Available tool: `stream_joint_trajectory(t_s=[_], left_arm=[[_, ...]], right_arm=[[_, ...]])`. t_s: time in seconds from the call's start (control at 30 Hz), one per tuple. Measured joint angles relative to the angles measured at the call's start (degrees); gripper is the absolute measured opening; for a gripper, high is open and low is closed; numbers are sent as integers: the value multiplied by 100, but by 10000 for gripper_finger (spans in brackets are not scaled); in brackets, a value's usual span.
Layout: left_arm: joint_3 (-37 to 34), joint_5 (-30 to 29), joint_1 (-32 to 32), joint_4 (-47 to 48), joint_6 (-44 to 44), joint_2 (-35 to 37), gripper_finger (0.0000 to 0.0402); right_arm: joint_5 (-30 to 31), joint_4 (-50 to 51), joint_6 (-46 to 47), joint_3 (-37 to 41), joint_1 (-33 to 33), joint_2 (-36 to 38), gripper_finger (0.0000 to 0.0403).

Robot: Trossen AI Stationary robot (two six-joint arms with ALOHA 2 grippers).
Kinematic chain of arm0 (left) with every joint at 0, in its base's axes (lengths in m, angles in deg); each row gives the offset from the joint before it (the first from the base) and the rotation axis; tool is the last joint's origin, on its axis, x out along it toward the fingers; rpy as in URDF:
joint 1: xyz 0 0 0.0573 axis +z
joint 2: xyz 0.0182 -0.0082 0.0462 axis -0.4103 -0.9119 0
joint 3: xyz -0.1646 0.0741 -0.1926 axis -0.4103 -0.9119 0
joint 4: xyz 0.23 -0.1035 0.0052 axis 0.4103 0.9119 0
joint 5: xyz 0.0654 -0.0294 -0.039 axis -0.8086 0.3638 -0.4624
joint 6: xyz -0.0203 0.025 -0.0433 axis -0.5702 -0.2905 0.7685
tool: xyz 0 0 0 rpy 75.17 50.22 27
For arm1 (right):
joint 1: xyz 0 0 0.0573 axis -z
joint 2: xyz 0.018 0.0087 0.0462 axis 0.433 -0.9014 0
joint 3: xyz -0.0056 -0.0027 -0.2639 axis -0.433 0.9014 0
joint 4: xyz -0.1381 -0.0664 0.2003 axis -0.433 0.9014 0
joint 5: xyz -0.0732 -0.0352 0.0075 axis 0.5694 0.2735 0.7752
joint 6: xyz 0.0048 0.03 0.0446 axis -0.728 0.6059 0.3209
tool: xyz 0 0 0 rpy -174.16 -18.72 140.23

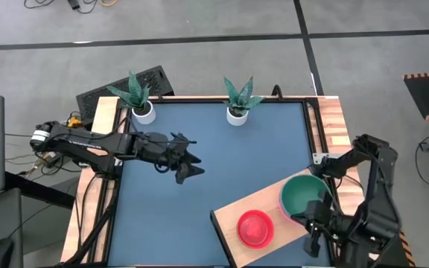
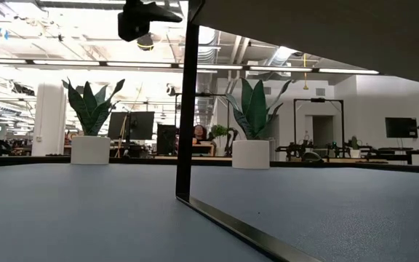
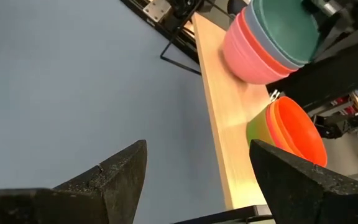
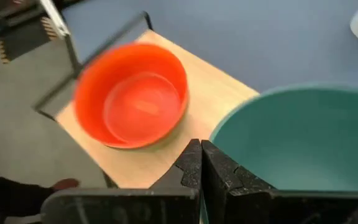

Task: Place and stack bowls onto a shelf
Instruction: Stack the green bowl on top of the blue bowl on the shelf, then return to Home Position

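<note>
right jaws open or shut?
Shut. In the right wrist view the right gripper jaws meet with no gap, beside the dark green bowl rim.

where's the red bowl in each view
High view: red bowl on the shelf, lower middle-right.
Low view: not in it.
Left wrist view: right edge, nested in a yellow-green bowl.
Right wrist view: upper left.
Shared landmark: the dark green bowl beside it.

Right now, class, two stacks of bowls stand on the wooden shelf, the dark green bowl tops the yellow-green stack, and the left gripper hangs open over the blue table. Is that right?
Not quite. The dark green bowl tops the stack with the pink bowl at its base, as the left wrist view shows; the red bowl tops the yellow-green one. Both stacks stand on the shelf, and the left gripper hangs open over the table.
</note>
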Motion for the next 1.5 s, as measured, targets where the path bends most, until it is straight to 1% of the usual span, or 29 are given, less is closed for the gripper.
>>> stream_joint_trajectory(t_s=[0.1,0.17,0.23,0.3,0.47,0.6,0.67,0.8,0.93,1.07,1.17,1.23,1.33,1.43,1.5], left_arm=[[0,-1,0,1,81,0,269],[0,0,0,4,113,0,269],[0,-2,0,4,133,2,269],[0,-2,1,6,135,2,269],[0,-55,1,10,133,2,269],[0,-84,2,13,133,2,269],[0,-110,2,15,133,2,269],[0,-204,2,19,132,2,269],[0,-205,-2,22,142,2,269],[0,-203,-48,21,152,2,269],[0,-205,-76,20,165,4,269],[0,-201,-76,-6,244,4,269],[107,-201,-28,-51,443,4,269],[417,-93,115,-79,452,10,269],[711,168,286,96,396,11,269]], right_arm=[[-88,-2,220,277,2,0,23],[-88,-18,302,308,30,-2,24],[-90,-27,277,216,94,-4,26],[18,-55,113,-62,146,-9,26],[754,-11,-732,-892,260,36,22],[1593,-9,-1337,-939,446,291,21],[1776,6,-1523,-853,680,427,20],[1684,-7,-1925,-628,1255,524,21],[1284,5,-2093,-301,1800,535,24],[864,-6,-2064,111,2192,461,23],[830,0,-2064,272,2354,446,23],[842,4,-2068,170,2534,469,25],[963,-3,-2225,-207,2834,585,28],[989,-3,-2727,-660,3233,744,29],[1013,-71,-3367,-955,3469,853,29]])
